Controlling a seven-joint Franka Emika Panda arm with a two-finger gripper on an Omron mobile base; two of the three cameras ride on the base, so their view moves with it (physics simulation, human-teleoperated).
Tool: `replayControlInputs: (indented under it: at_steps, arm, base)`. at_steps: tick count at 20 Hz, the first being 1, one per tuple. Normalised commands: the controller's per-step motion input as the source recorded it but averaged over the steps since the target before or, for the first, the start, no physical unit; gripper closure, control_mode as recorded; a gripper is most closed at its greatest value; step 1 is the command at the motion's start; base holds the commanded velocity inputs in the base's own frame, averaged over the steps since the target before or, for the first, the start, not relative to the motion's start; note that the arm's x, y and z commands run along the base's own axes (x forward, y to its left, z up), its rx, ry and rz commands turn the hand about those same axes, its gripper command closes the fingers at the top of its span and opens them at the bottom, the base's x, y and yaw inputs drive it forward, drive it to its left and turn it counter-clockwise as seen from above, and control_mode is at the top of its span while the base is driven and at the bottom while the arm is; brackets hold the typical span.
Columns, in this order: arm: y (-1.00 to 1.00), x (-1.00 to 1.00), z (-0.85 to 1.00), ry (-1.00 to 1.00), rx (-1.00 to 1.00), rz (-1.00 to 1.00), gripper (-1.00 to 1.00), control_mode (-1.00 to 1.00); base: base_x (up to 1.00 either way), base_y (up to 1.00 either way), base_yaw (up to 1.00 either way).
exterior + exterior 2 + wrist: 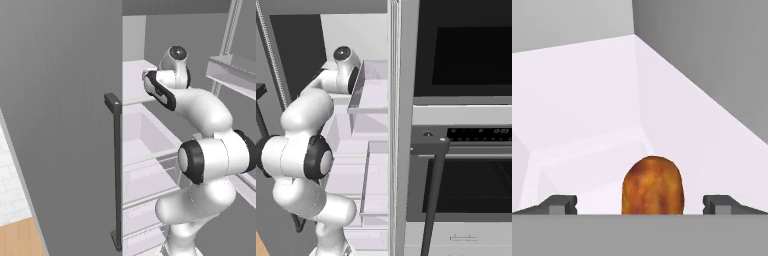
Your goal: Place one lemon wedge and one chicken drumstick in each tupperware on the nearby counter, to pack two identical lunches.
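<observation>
A reddish-brown chicken drumstick (pixel 653 186) lies on the pale floor of a fridge compartment, its rounded meaty end away from me. My gripper (pixel 640 204) is open, with one dark fingertip (pixel 559 204) to the left of the drumstick and the other to its right. Both stand well apart from it. In the base views my arm (pixel 200 110) reaches into an upper shelf of the open fridge. The lemon wedges, the tupperwares and the counter are out of view.
The open grey fridge door (pixel 60 125) with its dark vertical handle (pixel 116 170) stands close on the left. White shelves and drawers (pixel 150 150) lie below the arm. A black built-in oven (pixel 466 165) sits to the right of the fridge.
</observation>
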Motion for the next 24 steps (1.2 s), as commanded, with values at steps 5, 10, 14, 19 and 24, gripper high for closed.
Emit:
replayControlInputs:
  at_steps: [5,10,14,19,24]
  arm:
    - [-0.02,0.17,-0.09,0.06,0.00,0.00,-1.00,-1.00]
    - [0.00,0.05,-0.36,0.02,0.00,0.00,1.00,-1.00]
    - [0.00,0.15,-0.27,0.00,0.00,0.00,1.00,-1.00]
    - [0.00,0.04,-0.05,-0.03,0.00,0.00,1.00,-1.00]
    - [0.00,-0.82,0.07,-0.15,0.00,0.03,1.00,-1.00]
  base:
    - [0.00,0.00,0.00]
    - [0.00,0.00,0.00]
    - [0.00,0.00,0.00]
    - [0.00,0.00,0.00]
    - [0.00,0.00,0.00]
